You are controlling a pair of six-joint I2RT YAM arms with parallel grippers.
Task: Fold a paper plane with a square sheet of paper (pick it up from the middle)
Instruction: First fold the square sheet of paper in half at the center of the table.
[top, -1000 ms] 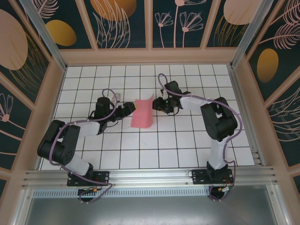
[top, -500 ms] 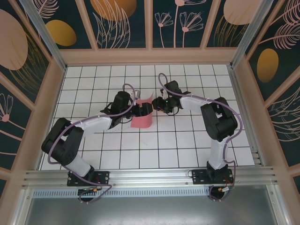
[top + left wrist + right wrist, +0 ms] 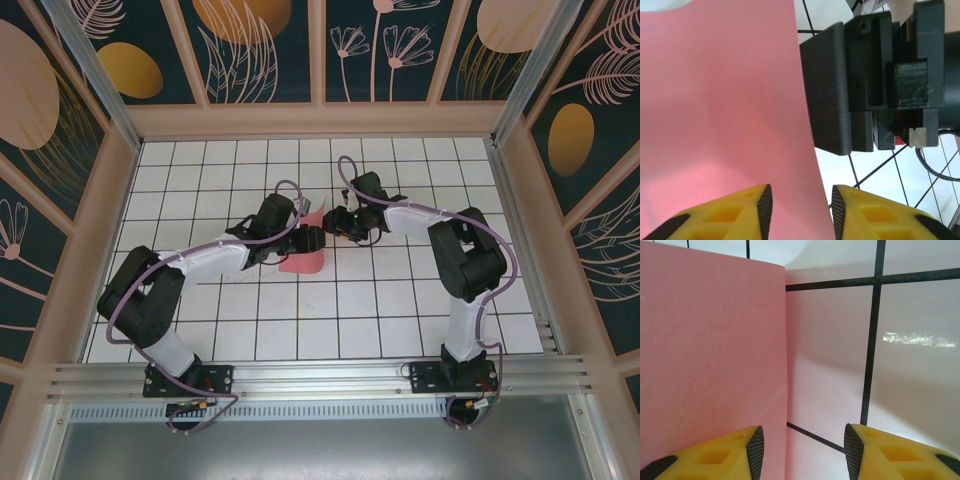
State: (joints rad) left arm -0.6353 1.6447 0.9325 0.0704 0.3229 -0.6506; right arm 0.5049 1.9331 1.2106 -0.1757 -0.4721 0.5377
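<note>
Left pincer (image 3: 802,205), yellow fingers with black pads, stands partly open, with a clear gap between the pads. The edge of the pink square sheet of paper (image 3: 720,100) runs down into that gap and is not pinched. Right pincer (image 3: 803,450) is about half open and holds nothing (the sheet's edge lies between its pads, nearer one of them). Seen from above, both pincers meet at the middle of the sheet's right edge, near the middle of the white gridded worktop (image 3: 400,300). The sheet does not lie flat, and its far corner lifts up beside the right pincer.
</note>
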